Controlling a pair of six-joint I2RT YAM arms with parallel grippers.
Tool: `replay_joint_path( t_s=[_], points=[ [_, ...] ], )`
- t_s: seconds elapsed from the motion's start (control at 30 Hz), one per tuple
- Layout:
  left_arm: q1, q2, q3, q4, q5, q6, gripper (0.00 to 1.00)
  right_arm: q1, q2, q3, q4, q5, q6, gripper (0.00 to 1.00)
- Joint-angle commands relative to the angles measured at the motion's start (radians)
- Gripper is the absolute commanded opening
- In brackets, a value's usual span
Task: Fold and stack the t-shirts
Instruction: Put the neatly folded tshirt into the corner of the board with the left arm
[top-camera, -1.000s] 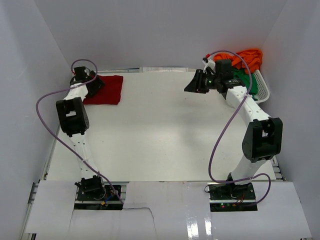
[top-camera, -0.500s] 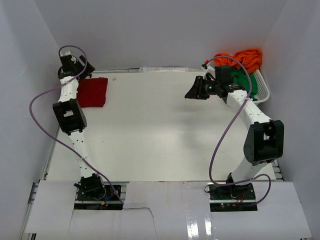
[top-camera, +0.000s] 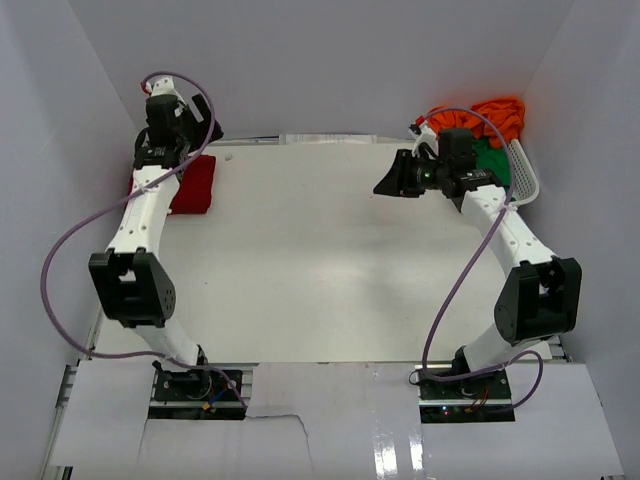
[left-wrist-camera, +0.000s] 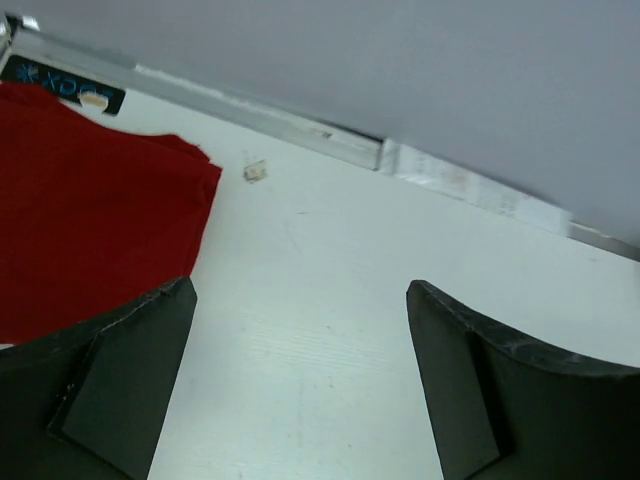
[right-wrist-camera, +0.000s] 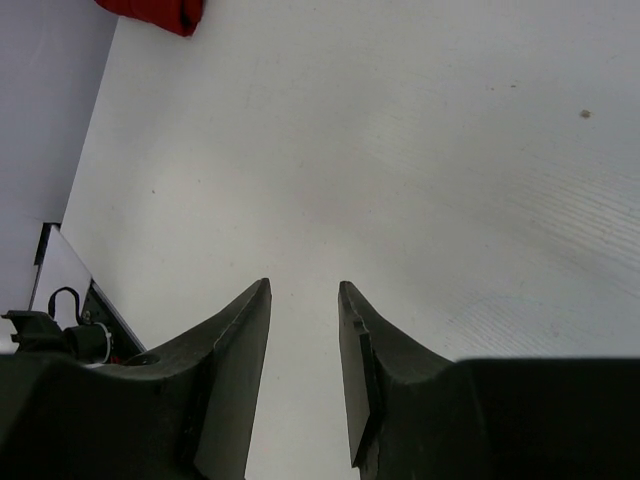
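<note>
The dark red t-shirt (top-camera: 196, 183) lies folded at the far left of the table; it also shows in the left wrist view (left-wrist-camera: 90, 210) and the top corner of the right wrist view (right-wrist-camera: 150, 12). My left gripper (top-camera: 197, 138) is raised over the shirt's far edge, wide open and empty (left-wrist-camera: 300, 290). The orange t-shirt (top-camera: 497, 113) and the green t-shirt (top-camera: 491, 160) lie bunched in the white basket (top-camera: 526, 178) at the far right. My right gripper (top-camera: 390, 178) hovers over bare table left of the basket, its jaws a small way apart and empty (right-wrist-camera: 305, 285).
White walls close in the table on the left, back and right. A metal rail (left-wrist-camera: 260, 105) runs along the back edge. A small scrap (left-wrist-camera: 255, 172) lies on the table near the red shirt's corner.
The red shirt slid toward the left. My left gripper has lifted off it and risen toward the back wall. My right gripper shifted slightly.
</note>
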Motion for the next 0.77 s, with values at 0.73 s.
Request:
replay_joint_path(
  t_s=[0.73],
  points=[
    [-0.026,-0.725,-0.729,-0.071,-0.104,0.023,0.98,-0.006,-0.190,-0.102,-0.023,0.034,-0.055,0.41]
  ],
)
